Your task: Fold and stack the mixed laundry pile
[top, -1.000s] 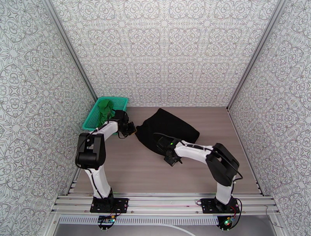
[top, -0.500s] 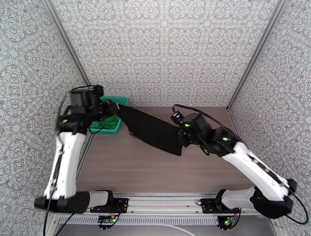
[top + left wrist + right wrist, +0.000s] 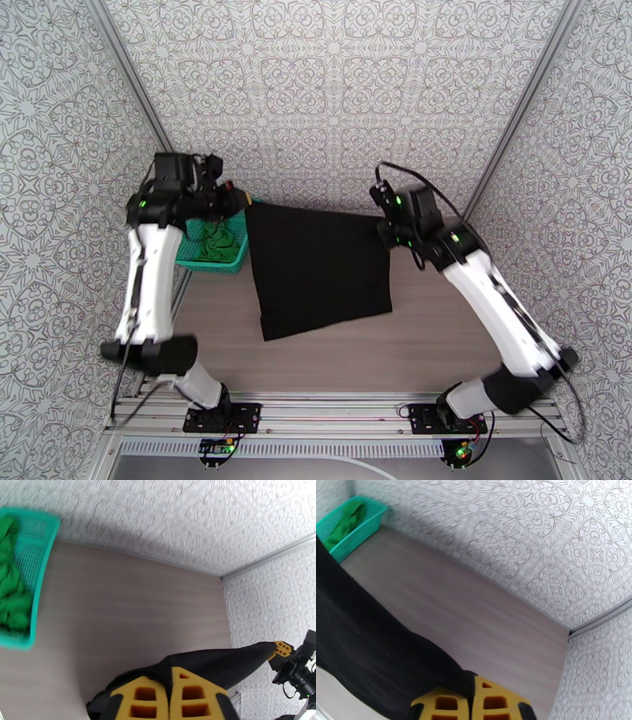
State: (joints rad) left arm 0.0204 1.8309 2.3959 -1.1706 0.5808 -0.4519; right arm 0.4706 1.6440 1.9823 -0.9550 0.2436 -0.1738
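**Top view.** You see both arms raised, with the black garment (image 3: 320, 268) stretched between the 2 grippers. The left gripper (image 3: 241, 204) is clamped on the garment's upper left corner. The right gripper (image 3: 385, 229) is clamped on its upper right corner. The top edge runs nearly taut from one gripper to the other. The cloth hangs below that edge as 1 flat, roughly rectangular sheet. You cannot tell from this view whether its lower hem touches the tabletop (image 3: 355, 355).

**Left wrist view.** You see the 2 yellow fingers (image 3: 136, 697) of the left gripper pressed together, with black cloth pinched between them. The garment's edge runs away from this gripper to the right gripper at its far end.

**Right wrist view.** You see the right gripper closed in the same way on a fold of black cloth. The cloth spreads away from that gripper toward the left of the view.

**Second garment.** The green T-shirt (image 3: 215, 241) lies crumpled inside the teal mesh basket (image 3: 207, 267). The basket sits just below the left gripper in the top view and well apart from the right gripper. It stands on the tabletop beside the patterned wall (image 3: 71, 237), on the left gripper's outer side.
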